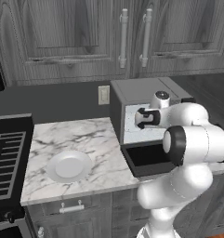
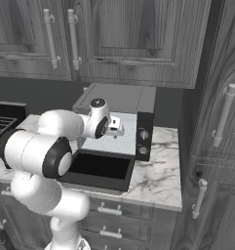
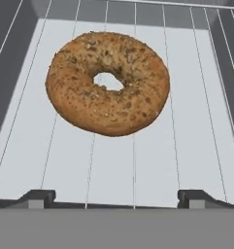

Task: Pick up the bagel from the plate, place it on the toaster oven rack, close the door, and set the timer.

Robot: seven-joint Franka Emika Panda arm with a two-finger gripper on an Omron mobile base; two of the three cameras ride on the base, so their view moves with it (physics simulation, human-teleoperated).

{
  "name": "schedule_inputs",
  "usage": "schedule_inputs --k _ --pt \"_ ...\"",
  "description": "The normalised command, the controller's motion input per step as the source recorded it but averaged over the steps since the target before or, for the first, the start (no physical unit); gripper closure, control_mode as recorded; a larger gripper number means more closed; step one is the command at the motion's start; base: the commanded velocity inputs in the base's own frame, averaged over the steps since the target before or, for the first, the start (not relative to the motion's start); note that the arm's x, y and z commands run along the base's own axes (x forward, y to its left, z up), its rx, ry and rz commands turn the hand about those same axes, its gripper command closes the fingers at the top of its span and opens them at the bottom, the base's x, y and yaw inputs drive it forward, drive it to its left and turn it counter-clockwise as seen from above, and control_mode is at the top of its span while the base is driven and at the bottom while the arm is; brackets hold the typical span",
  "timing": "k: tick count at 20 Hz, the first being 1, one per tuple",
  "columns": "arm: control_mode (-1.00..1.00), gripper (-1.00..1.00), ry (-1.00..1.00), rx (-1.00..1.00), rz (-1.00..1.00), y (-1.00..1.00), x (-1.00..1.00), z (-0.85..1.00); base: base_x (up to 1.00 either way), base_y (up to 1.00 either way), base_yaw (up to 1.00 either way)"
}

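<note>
The golden-brown bagel lies on the pale toaster oven rack, ahead of my gripper. The two fingertips stand wide apart, so the gripper is open and holds nothing. In the left base view the gripper reaches into the mouth of the dark-grey oven, over the rack. The door hangs open, folded down flat in front. The white plate sits bare on the marble counter to the left. From the right base view the gripper is above the rack and the open door.
The oven's knobs are on its dark right-hand panel. A black stove adjoins the counter on the left. Grey cabinets with bar handles hang above, and a tall cabinet stands on the right.
</note>
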Motion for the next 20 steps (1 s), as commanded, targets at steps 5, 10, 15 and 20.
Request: schedule_inputs --k 5,10,15,20 --pt "-1.00 -1.00 -0.21 0.00 0.00 -0.05 -0.88 0.21 0.00 0.00 0.00" --pt "-1.00 -1.00 -0.20 0.00 0.00 0.01 -1.00 0.34 0.00 0.00 0.00" --pt "-1.00 -1.00 -0.09 0.00 0.00 0.46 -1.00 0.53 0.00 0.00 0.00" --pt "-1.00 -1.00 0.00 -0.04 0.00 0.76 -0.86 0.55 0.00 0.00 0.00"
